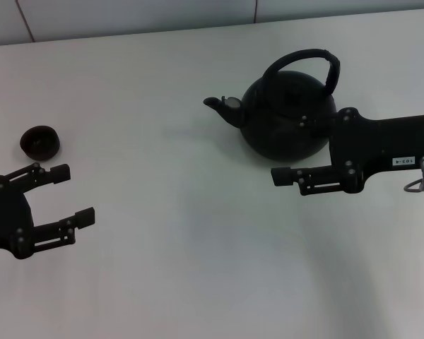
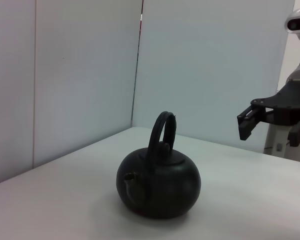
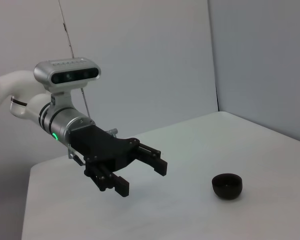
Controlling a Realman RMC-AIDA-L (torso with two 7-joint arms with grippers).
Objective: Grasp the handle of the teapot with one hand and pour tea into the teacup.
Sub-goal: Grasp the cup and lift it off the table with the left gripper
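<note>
The matte-black teapot (image 1: 286, 120) stands on the white table at the back right, spout pointing toward my left. Its arched handle (image 1: 311, 60) rises upright over it. The left wrist view shows the teapot (image 2: 160, 187) and handle (image 2: 160, 132) too. My right gripper (image 1: 295, 150) is open beside the pot's right side, raised off the table and apart from the handle; it also shows in the left wrist view (image 2: 252, 117). The small dark teacup (image 1: 40, 141) sits at the far left, also in the right wrist view (image 3: 227, 186). My left gripper (image 1: 74, 196) is open and empty just in front of the cup.
The white table (image 1: 184, 268) stretches wide between the cup and the teapot. Pale walls (image 1: 127, 14) close off the table's back edge. The left arm and its wrist camera show in the right wrist view (image 3: 70, 75).
</note>
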